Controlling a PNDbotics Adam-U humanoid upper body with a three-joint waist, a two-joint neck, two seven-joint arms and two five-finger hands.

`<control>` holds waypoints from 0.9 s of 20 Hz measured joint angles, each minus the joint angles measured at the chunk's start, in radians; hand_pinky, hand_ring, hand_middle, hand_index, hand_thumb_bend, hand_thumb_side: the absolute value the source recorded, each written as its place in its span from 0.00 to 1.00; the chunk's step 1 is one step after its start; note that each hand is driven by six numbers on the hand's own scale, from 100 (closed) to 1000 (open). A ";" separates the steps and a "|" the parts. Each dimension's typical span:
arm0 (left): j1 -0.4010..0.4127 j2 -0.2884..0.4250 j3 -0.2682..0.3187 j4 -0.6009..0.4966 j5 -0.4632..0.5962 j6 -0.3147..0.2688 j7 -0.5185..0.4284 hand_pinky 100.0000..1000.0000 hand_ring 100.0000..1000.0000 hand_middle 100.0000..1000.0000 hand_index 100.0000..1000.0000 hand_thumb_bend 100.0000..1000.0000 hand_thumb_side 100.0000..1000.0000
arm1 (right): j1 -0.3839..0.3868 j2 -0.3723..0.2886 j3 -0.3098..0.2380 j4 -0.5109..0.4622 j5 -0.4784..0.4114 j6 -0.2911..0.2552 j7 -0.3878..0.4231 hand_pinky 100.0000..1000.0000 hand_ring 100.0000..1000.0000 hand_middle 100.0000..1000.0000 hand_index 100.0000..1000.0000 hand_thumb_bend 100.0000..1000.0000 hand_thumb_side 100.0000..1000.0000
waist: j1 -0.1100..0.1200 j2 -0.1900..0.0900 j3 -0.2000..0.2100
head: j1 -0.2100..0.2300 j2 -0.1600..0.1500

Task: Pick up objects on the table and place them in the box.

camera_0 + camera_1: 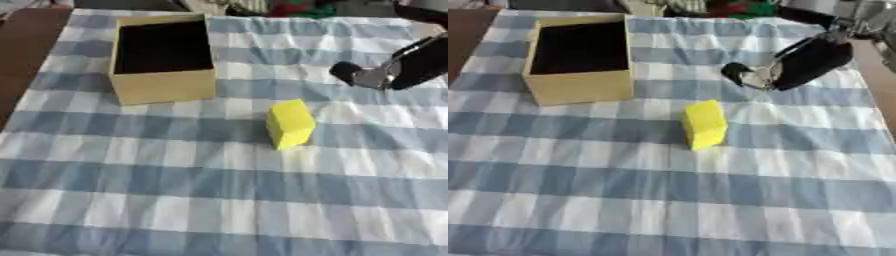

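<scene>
A yellow block (289,123) stands alone on the blue and white checked cloth, near the middle of the table. To its upper left sits an open tan cardboard box (164,87) with a dark inside; I see nothing in it. My right hand (798,62), black with silver parts, comes in from the upper right and hovers above the cloth, up and to the right of the block and apart from it. It is open, fingers relaxed and pointing left, with nothing in them. My left hand shows in neither view.
The checked cloth (219,200) covers the table toward the front. Bare brown tabletop (26,50) shows along the left edge. Some red, green and striped clutter (280,7) lies beyond the far edge.
</scene>
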 measured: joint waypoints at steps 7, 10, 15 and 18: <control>-0.001 0.000 -0.003 0.000 0.001 0.000 -0.004 0.95 0.66 0.47 0.69 0.00 0.16 | -0.013 -0.004 0.030 0.000 -0.015 0.002 0.111 1.00 1.00 0.92 1.00 0.21 0.20 | -0.001 0.003 0.005 | 0.000 0.000; -0.002 0.000 -0.005 0.000 0.003 0.000 -0.006 0.95 0.66 0.47 0.69 0.00 0.16 | -0.014 -0.004 0.044 0.000 -0.029 0.020 0.153 1.00 1.00 0.93 1.00 0.23 0.20 | -0.001 0.007 0.005 | -0.001 0.000; -0.003 0.000 -0.005 0.000 0.003 -0.001 -0.008 0.95 0.66 0.47 0.69 0.00 0.15 | -0.029 -0.004 0.064 0.000 -0.025 0.056 0.194 1.00 1.00 0.93 1.00 0.32 0.33 | -0.001 0.007 0.005 | -0.001 0.000; -0.003 0.000 -0.005 0.000 0.003 -0.001 -0.008 0.95 0.66 0.47 0.69 0.00 0.15 | -0.041 -0.004 0.084 0.000 0.006 0.075 0.208 0.99 1.00 0.91 1.00 0.32 0.34 | -0.001 0.007 0.005 | -0.001 -0.001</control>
